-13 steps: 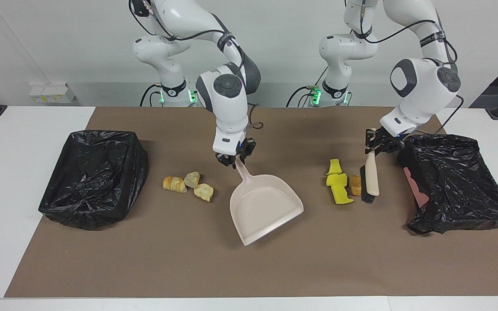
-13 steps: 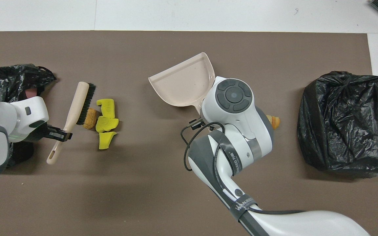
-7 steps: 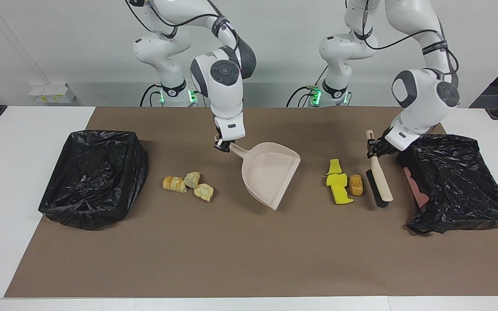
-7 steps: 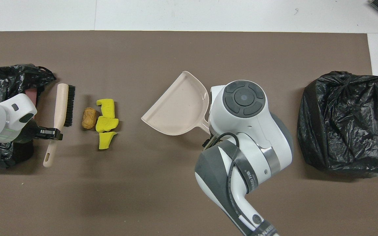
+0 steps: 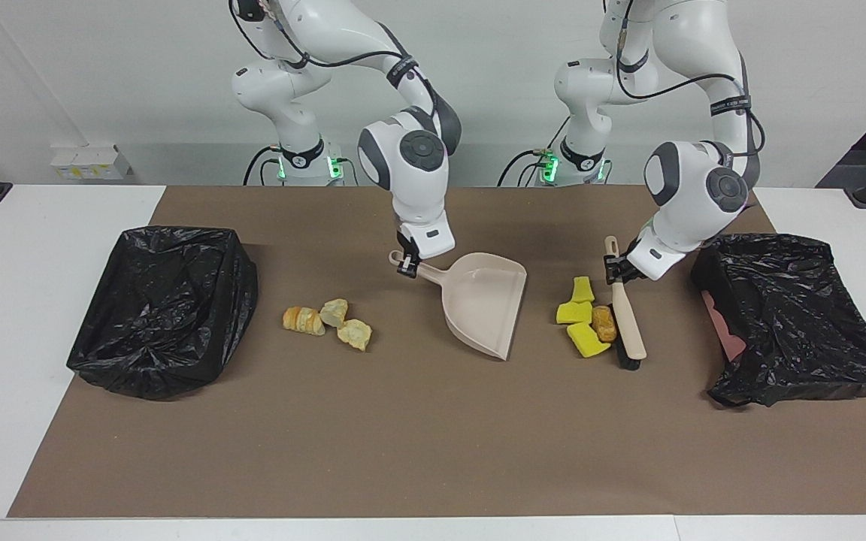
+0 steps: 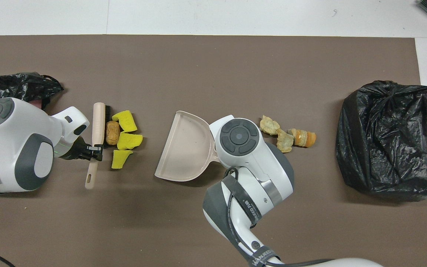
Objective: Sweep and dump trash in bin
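Trash: yellow sponge chunks (image 5: pixel 582 324) and a brown bread roll (image 5: pixel 603 322) lie against my beige bristle brush (image 5: pixel 626 323), pinched by the left gripper (image 5: pixel 613 268). Pale bread pieces (image 5: pixel 328 321) lie near the black-bagged bin (image 5: pixel 162 308). My right gripper (image 5: pixel 406 264) clamps the beige plastic dustpan (image 5: pixel 487 300).

Brush (image 6: pixel 98 122) against bread roll (image 6: pixel 112 133), sponge chunks (image 6: pixel 128 140)

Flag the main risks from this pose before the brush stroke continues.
1. The brush in the left gripper touches only the brown roll; the three yellow sponge chunks are spread out, so some may slip past the dustpan mouth.
2. The right gripper holds the dustpan by its handle end only; a shove could turn it.
3. The pale bread pieces lie beside the dustpan's back, toward the right arm's end, so this stroke misses them.
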Motion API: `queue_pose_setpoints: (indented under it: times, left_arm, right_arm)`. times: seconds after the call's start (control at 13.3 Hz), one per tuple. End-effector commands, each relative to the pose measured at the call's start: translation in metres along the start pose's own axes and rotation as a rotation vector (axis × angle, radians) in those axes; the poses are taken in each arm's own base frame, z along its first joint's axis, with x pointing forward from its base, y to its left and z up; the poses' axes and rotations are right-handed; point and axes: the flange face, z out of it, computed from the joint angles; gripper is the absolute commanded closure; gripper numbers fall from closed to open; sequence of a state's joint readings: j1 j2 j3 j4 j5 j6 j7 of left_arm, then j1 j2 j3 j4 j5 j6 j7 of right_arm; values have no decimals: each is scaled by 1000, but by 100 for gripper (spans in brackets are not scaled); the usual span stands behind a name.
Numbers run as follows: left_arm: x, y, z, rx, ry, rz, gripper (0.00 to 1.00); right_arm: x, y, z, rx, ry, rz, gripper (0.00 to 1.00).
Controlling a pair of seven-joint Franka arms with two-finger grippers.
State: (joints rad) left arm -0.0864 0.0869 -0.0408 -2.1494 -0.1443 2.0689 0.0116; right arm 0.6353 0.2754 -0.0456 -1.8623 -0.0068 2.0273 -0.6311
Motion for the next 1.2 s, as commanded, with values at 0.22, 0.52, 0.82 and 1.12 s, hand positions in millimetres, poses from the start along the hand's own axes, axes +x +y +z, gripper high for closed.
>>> queue_pose_setpoints:
  times: [0.22, 0.52, 0.82, 1.12]
  left_arm:
    - [-12, 78, 14, -32, -26, 80, 100]
    - [-35, 164, 28, -92, -30, 91, 100]
    - [-52, 207, 26, -105, -43, 149, 100]
    - [-49, 168, -13, -108, -36, 97, 100]
  right_arm:
    - [9, -6, 11, -28, -10, -4, 100]
    - [8, -7, 12, -28, -13, 14, 100]
    - [8, -7, 12, -28, -13, 16, 100]
    - [8, -7, 12, -28, -13, 16, 100]
